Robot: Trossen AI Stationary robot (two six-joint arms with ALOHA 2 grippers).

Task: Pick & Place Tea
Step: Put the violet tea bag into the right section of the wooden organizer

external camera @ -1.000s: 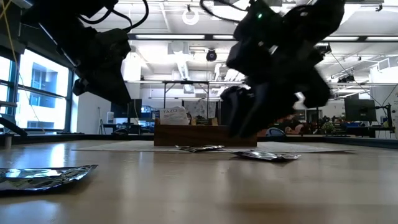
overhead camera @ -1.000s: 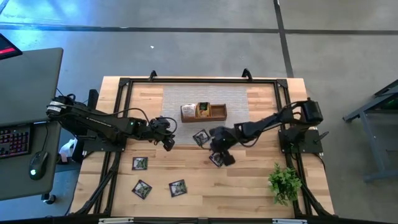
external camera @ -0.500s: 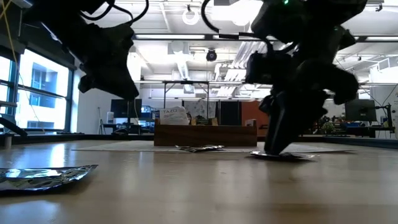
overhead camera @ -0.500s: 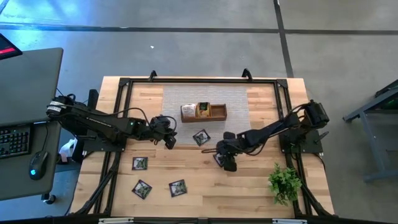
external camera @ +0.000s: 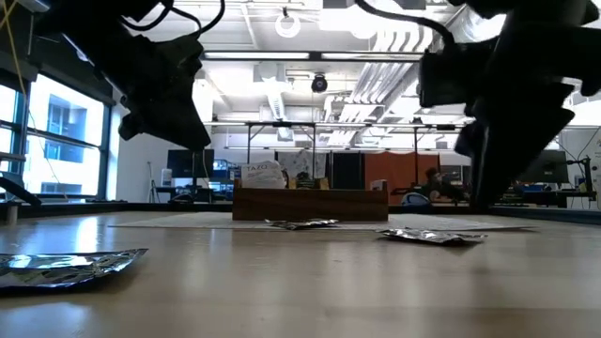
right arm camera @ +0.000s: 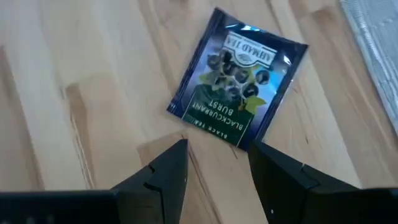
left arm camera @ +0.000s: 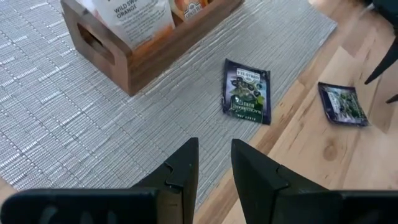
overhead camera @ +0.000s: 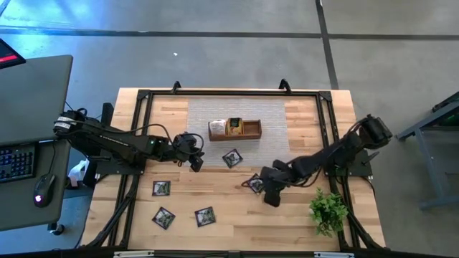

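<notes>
Both arms reach inward over the table, left hand [overhead camera: 195,163] and right hand [overhead camera: 270,198] open and empty.

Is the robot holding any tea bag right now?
No. Both the left gripper and right gripper are open and empty; a dark tea bag lies on the table before the right one.
</notes>
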